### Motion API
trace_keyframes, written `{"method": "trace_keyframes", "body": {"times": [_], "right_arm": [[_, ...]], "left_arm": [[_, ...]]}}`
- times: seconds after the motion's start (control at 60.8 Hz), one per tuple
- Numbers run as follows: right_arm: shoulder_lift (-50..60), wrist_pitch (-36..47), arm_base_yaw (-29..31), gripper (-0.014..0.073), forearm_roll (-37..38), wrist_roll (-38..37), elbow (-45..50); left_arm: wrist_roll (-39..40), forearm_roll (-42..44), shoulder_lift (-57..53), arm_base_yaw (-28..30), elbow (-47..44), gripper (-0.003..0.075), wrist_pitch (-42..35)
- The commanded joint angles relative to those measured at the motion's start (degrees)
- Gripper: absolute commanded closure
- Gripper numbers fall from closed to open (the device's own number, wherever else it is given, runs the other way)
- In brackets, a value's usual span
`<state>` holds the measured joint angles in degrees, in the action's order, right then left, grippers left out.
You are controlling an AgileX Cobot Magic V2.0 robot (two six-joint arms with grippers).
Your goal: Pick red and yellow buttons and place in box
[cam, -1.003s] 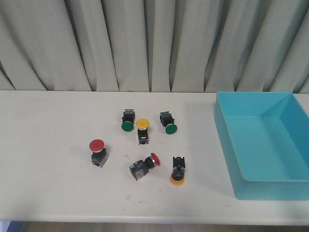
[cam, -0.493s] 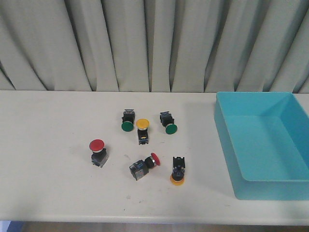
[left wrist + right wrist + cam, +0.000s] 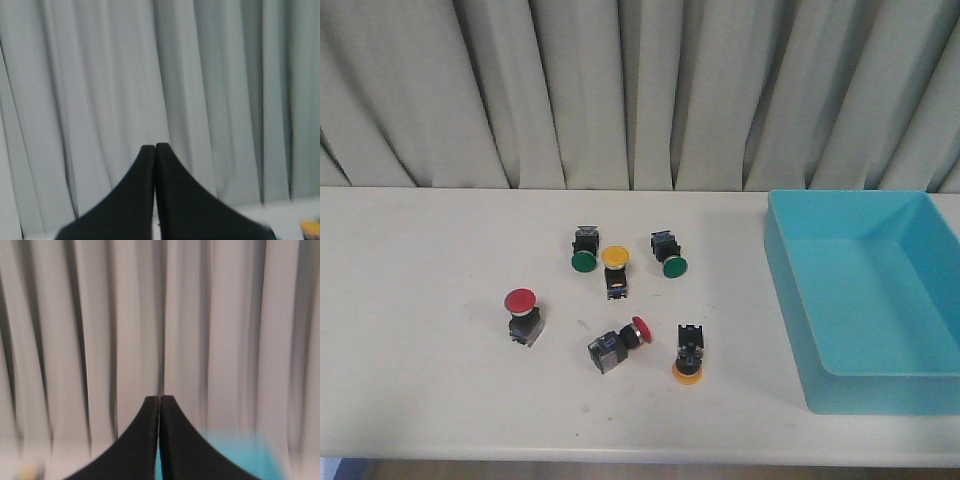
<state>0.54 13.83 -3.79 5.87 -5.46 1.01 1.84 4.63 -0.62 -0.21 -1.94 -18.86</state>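
Behind the desk (image 3: pixel 420 330), grey pleated curtain (image 3: pixel 620 90) across the whole back, 9 to 3 o'clock. Desk pale cream, wide.

At 3 o'clock on the desk: turquoise box (image 3: pixel 790 300), sloped walls, nothing visible inside. Well apart from the switches.

Switch cluster near desk centre, six pieces:
- Red button, upright (image 3: pixel 522 314), cap on top, at 9 o'clock of the cluster, apart from the rest.
- Red button, tipped over (image 3: pixel 618 344), cap pointing toward 2 o'clock, at 6 o'clock of the cluster.
- Yellow button, near one (image 3: pixel 688 354), lying with cap toward the desk's near edge, just beside the tipped red one, on its 3 o'clock side.
- Yellow button, far one (image 3: pixel 615 270), cap pointing away, between the two green ones.
- Green switch, left (image 3: pixel 584 250), at 11 o'clock of the cluster.
- Green switch, right (image 3: pixel 669 255), at 1 o'clock.
None touching that I can tell.

Left hand (image 3: pixel 154 150): black fingers pressed together, gripping nothing, curtain beyond. Blurred yellow speck at one corner of that view.

Right hand (image 3: pixel 160 400): fingers closed tip to tip, gripping nothing; blurred turquoise box behind them. Neither hand shows in the front view.
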Motion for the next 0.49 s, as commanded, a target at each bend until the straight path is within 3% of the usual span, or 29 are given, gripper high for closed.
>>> {"method": "trace_keyframes", "body": {"times": [0.0, 0.066, 0.148, 0.214, 0.28, 0.362, 0.411, 0.477], "right_arm": [[-1.2, 27.4, 0.4, 0.0596, 1.2, 3.9, -7.1], [-7.2, 33.6, 0.3, 0.0596, -1.2, 8.5, -15.3], [-15.9, 29.2, 0.3, 0.0596, -1.8, 10.0, -28.4], [-24.1, 18.2, 0.3, 0.0596, -1.2, 11.1, -38.2], [-32.0, 1.3, 0.3, 0.0596, -1.4, 13.2, -47.6], [-41.2, -17.2, 0.0, 0.0596, -1.8, 13.1, -55.8], [-45.2, -23.5, -0.7, 0.0596, -1.7, 12.9, -58.5], [-48.7, -24.7, -2.8, 0.0596, -1.1, 12.9, -59.4]], "left_arm": [[-6.0, 0.0, 2.1, -0.3, 4.1, 0.0727, -20.6], [-7.8, -1.1, 7.9, -0.3, 11.0, 0.0727, -23.2], [-7.5, -1.1, 18.2, -0.3, 21.5, 0.0727, -18.7], [-5.2, -0.9, 26.5, -0.3, 30.5, 0.0727, -10.2], [-4.3, -1.2, 35.5, -0.3, 38.9, 0.0727, 2.0], [-2.9, -2.0, 44.5, -0.3, 46.4, 0.0727, 11.7], [-2.8, -2.0, 48.4, -0.3, 49.4, 0.0727, 15.3], [-2.6, -2.0, 52.7, -0.3, 51.3, 0.0727, 16.5]]}}
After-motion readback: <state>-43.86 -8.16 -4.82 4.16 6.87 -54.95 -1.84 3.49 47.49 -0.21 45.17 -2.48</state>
